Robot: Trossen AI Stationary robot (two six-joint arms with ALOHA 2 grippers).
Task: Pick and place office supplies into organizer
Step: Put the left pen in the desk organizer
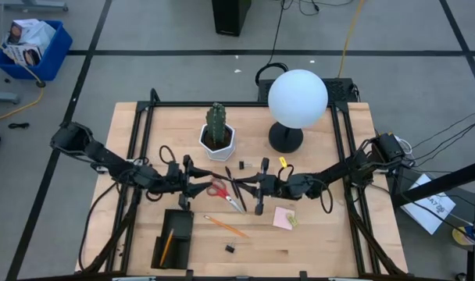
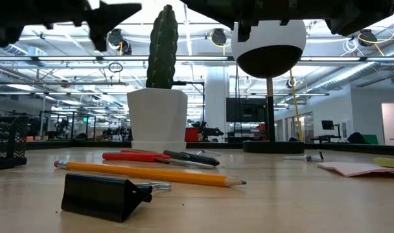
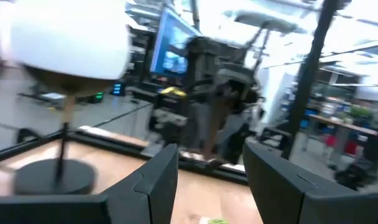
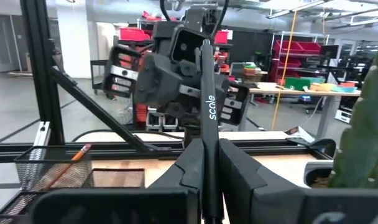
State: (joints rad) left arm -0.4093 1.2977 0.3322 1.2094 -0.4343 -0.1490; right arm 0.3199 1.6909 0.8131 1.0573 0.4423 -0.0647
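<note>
A thin dark pen (image 4: 206, 118) is held between the two fingers of the right gripper (image 4: 206, 163), which are pressed together on it; the word "scale" is printed on its barrel. In the high view this right gripper (image 1: 260, 187) is seen above the middle of the table (image 1: 323, 242), and the pen (image 1: 258, 201) points toward the left gripper.

The left gripper (image 1: 186, 184) is placed just opposite, at the same height, and its fingers (image 3: 153, 180) are spread apart with nothing between them.

Between the two grippers, the red-handled scissors (image 1: 220, 192) are lying on the wood, and more dark pens (image 1: 236, 187) are lying just beside them. An orange pencil (image 1: 226, 226) is lying nearer to the front, and one black clip (image 1: 230, 249) is found close to its tip. In the low view the clip (image 2: 105, 195) is in front of the pencil (image 2: 148, 173).

The pink sticky-note pad (image 1: 284, 218) is lying to the right of the pencil, apart from it.

The black organizer (image 1: 173, 237) stands at the front left of the table, and one orange pencil (image 1: 166, 248) is already standing in it.

Behind the scissors a cactus (image 1: 216, 124) in a white pot (image 1: 219, 146) is seen, and a lamp with a white round shade (image 1: 298, 97) stands to its right.
</note>
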